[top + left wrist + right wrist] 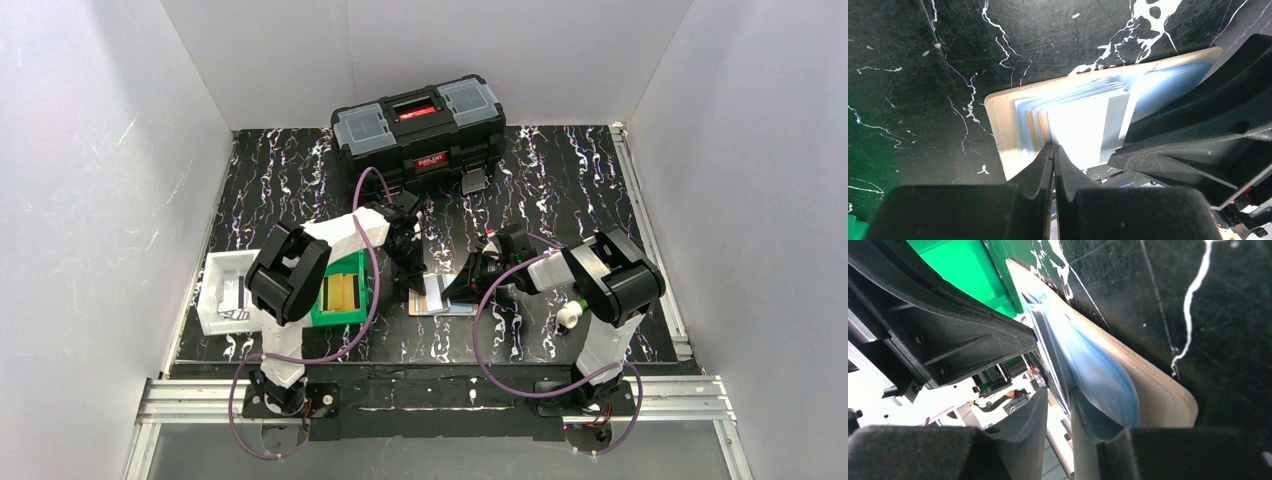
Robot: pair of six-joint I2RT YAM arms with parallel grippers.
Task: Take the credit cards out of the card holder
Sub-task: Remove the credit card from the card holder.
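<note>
Two grippers work on one card holder [998, 125]. The left gripper [1053, 150] has its jaws pressed together with no gap showing, and its tips meet the stack of credit cards [1083, 125] at the holder's near edge. The right gripper [1060, 407] has its jaws narrowly apart. A thin dark card edge runs into the gap close to one finger, with light visible beside the other, so no clamp is shown. The card holder is a flat, tan, leather-like wallet with rounded corners. It lies open on the black, white-veined tabletop [560, 180], directly beyond the left jaws. Inside it, light blue layers are stepped one behind another, and two orange strips show just beyond the left tips. The cards cannot be counted: glare whitens the middle of the stack, and the right gripper's body covers the holder's far end in the left wrist view. In the right wrist view a glossy light blue layer [1098, 370] bulges beside the jaws; whether it is a card or a pocket cannot be told. One green plastic bin [340, 318] and one white tray [207, 290] stand to the side of the left jaws. One black toolbox [420, 125] sits beyond both.
</note>
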